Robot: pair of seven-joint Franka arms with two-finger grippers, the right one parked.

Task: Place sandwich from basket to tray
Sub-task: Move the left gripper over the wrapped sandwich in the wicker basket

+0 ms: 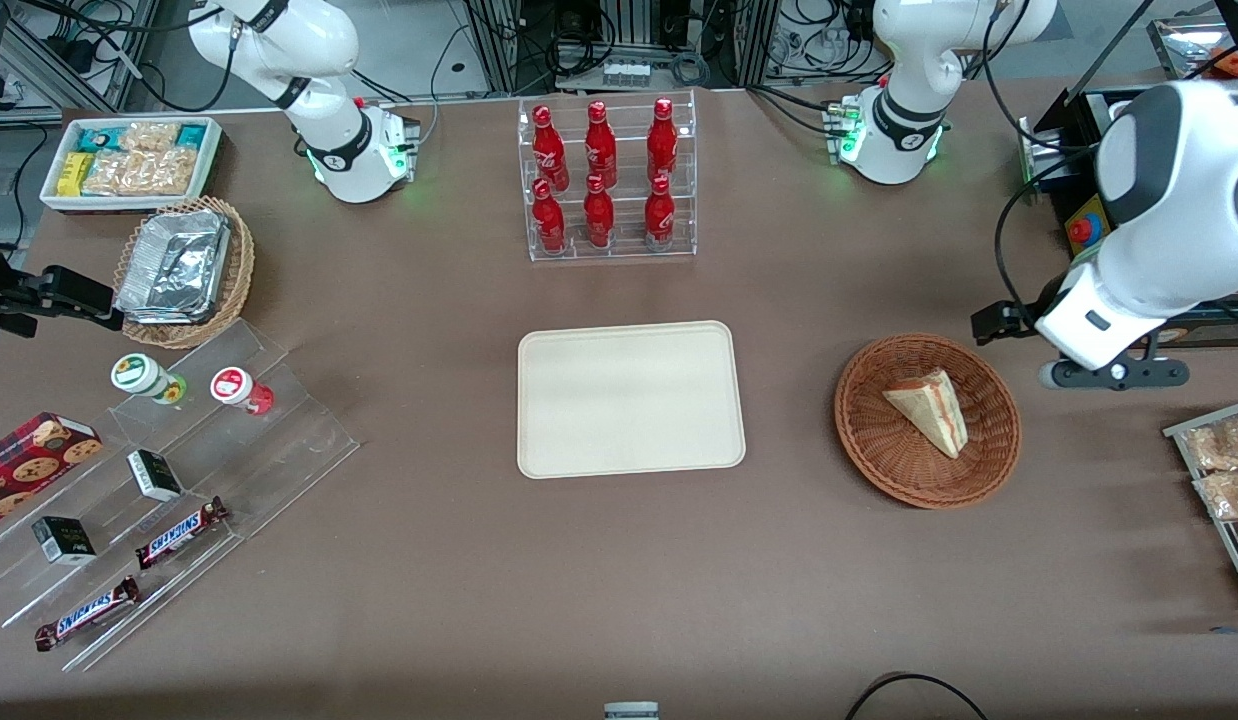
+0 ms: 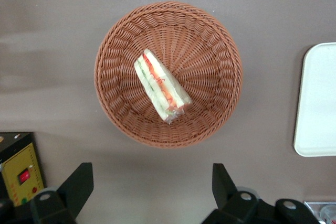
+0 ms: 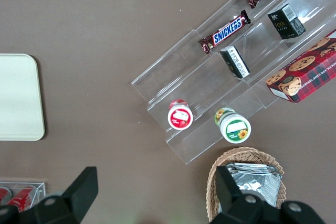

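The sandwich (image 1: 931,408) lies in the reddish-brown wicker basket (image 1: 869,440), a pale wedge with red and green filling along its edge; it also shows in the left wrist view (image 2: 161,86), inside the basket (image 2: 210,51). The cream tray (image 1: 631,398) lies flat beside the basket, toward the parked arm's end, with nothing on it; its edge shows in the left wrist view (image 2: 317,100). My left gripper (image 2: 151,174) is open and holds nothing. It hangs high above the table beside the basket, toward the working arm's end, under the white wrist (image 1: 1084,318).
A clear rack of red bottles (image 1: 607,180) stands farther from the camera than the tray. A black box with a red button (image 1: 1084,230) and a rack of snack packets (image 1: 1224,480) sit at the working arm's end. A candy display stand (image 1: 159,500) and a tan foil basket (image 1: 184,270) lie toward the parked arm's end.
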